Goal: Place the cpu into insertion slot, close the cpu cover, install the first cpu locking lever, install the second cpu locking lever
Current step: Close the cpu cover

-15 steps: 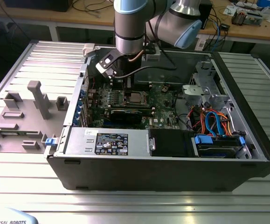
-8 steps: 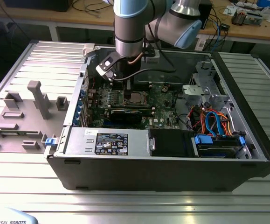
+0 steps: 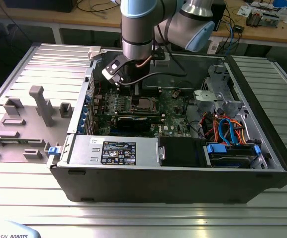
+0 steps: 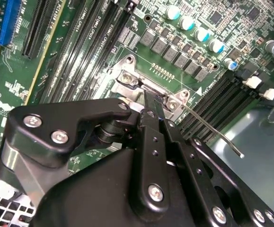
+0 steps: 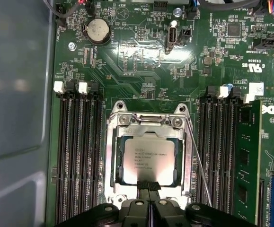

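The cpu (image 5: 148,153), a silvery square chip, lies flat in the insertion slot (image 3: 146,104) of the green motherboard. The cpu cover (image 5: 112,156), a shiny metal frame, lies down around the chip. My gripper (image 5: 148,185) is shut with nothing between its black fingers, and its tips are at the cover's edge beside the chip. It also shows from behind (image 4: 151,101) and in the exterior view (image 3: 137,96), reaching down into the open computer case. One thin wire locking lever (image 5: 199,163) runs along one side of the socket, and its free end stands out from the board (image 4: 212,130).
Long black memory slots (image 5: 77,156) flank the socket, with a green memory stick (image 5: 248,156) on one side. The case's walls (image 3: 262,114), the power supply (image 3: 116,148) and coloured cables (image 3: 227,129) ring the board. A grey fixture with blocks (image 3: 39,104) sits at the exterior view's left.
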Controlling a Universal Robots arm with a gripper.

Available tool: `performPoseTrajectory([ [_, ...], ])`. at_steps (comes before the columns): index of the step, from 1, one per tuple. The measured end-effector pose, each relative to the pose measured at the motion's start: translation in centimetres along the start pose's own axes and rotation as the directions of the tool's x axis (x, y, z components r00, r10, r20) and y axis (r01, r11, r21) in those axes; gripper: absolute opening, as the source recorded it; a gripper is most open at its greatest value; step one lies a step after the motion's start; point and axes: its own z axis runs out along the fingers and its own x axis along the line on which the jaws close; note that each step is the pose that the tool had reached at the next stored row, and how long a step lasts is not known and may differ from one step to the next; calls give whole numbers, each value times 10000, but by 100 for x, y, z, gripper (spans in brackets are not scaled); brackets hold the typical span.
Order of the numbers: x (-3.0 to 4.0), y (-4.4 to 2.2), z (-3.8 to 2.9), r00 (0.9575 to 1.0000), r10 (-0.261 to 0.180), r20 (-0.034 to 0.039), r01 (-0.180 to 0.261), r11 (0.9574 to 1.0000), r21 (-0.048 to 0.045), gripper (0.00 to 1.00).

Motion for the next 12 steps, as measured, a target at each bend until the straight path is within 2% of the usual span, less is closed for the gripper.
performPoseTrajectory([
  [2,-1,12,-1,10000,-1,1,1,10000,1,11],
  [7,-7,154,2,10000,0,0,0,10000,3,11],
  [12,-12,248,5,10000,0,0,0,10000,3,11],
])
